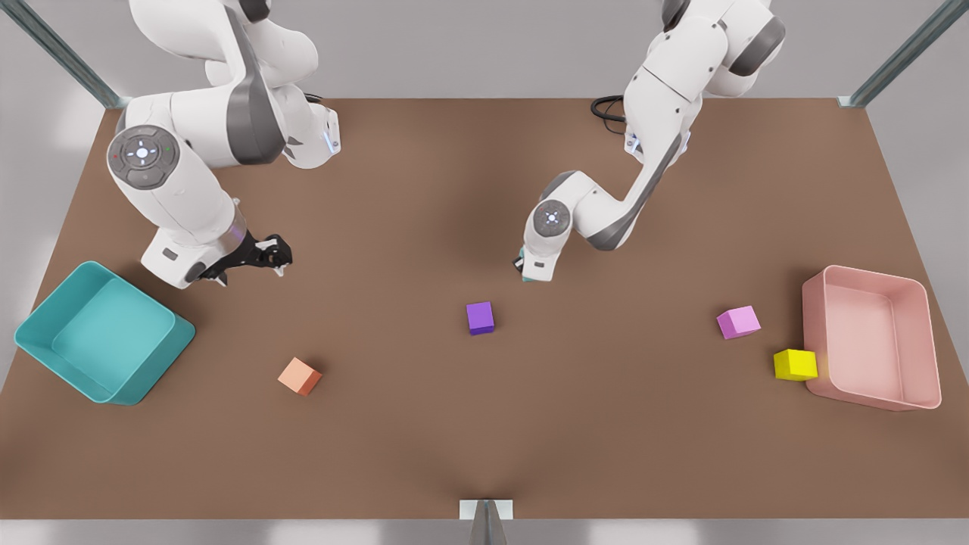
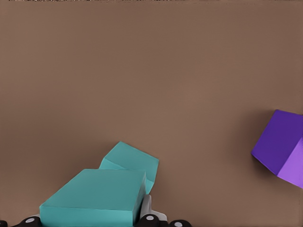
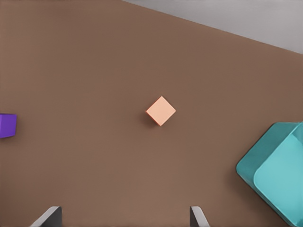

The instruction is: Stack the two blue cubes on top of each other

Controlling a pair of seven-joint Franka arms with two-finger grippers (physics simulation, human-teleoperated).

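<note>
Gripping one teal cube (image 2: pixel 94 196), left gripper (image 1: pixel 528 274).

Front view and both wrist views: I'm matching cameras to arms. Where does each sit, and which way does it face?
Front view: high, looking down on the brown table; both arms, the left gripper and the right gripper show.
Left wrist view: faces down at the nearer teal matte cube, gripped, and the farther teal matte cube.
Right wrist view: faces down at the small orange cube and the teal open bin; open fingertips show.
Shared: the small purple cube.
</note>
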